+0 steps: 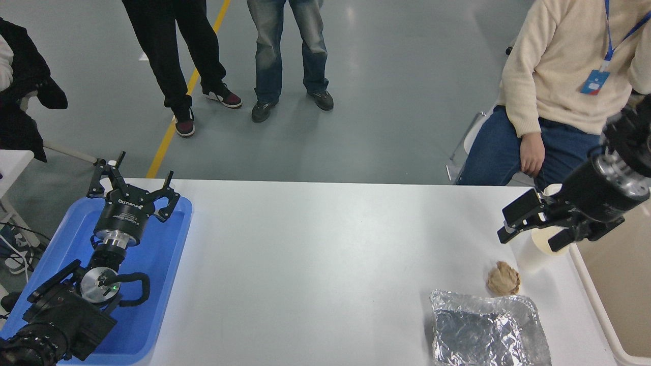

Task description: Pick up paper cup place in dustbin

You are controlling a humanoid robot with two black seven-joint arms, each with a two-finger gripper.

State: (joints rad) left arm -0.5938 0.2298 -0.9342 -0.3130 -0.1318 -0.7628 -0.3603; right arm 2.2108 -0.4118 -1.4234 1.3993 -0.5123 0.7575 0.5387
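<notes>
The paper cup [529, 256] is small and cream-white and stands at the table's right end, its open top tilted toward the camera. My right gripper [534, 235] comes in from the right edge, and its fingers are open over the cup's upper part, one on each side of the rim. Whether the cup's base still touches the table I cannot tell. The beige dustbin [595, 297] is at the right edge, just right of the cup, and only its left rim and part of its inside show. My left gripper [129, 185] is open and parked over the blue tray.
A crumpled brown paper ball [503, 278] lies just in front of the cup. A crinkled silver foil tray [485, 328] sits at the front right. The shallow blue tray [152, 284] is at the left. One person sits at the far right and two stand beyond the table.
</notes>
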